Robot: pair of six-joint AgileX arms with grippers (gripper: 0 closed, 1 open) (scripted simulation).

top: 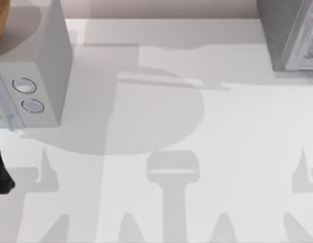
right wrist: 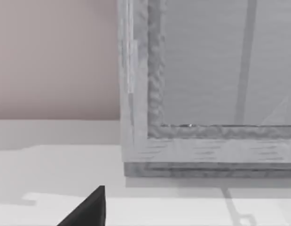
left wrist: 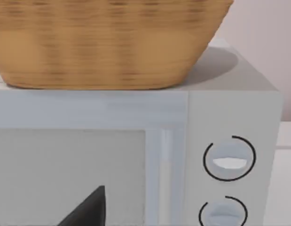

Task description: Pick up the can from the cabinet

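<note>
The grey cabinet (top: 290,35) stands at the table's back right corner. In the right wrist view its framed front panel (right wrist: 206,70) is close ahead, with a dark tip of my right gripper (right wrist: 89,212) low in front of it. The can is out of view. A dark part of my left arm (top: 0,172) sits at the table's left edge. My left gripper (left wrist: 89,212) shows as a dark tip facing the microwave door (left wrist: 70,174).
A white microwave (top: 40,76) with two round knobs (top: 24,86) stands at the back left. A woven wicker basket (left wrist: 107,42) rests on top of it. A pale wall runs behind the white table (top: 196,152).
</note>
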